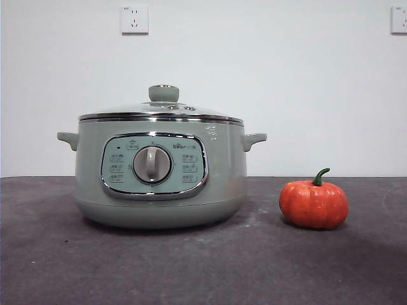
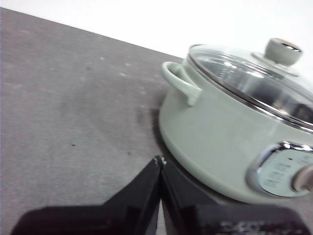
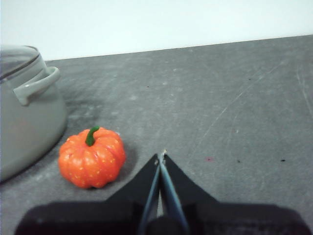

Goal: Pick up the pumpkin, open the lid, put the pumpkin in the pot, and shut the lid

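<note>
Pumpkin (image 1: 313,203), small, round, ribbed, orange-red with curved green stem: lower right of the front view, upright on the dark grey table (image 1: 191,267), apart from the pot. Large pale sage-green electric cooking pot (image 1: 160,171), chrome-framed panel and central dial: centre left, slightly farther back. Round clear glass lid (image 1: 162,109) with steel rim and green knob: seated on the pot. White wall sockets (image 1: 134,19): top of frame. Left gripper (image 2: 160,161): jaws pressed together, empty, beside the pot. Right gripper (image 3: 161,157): jaws together, empty, near the pumpkin.
</note>
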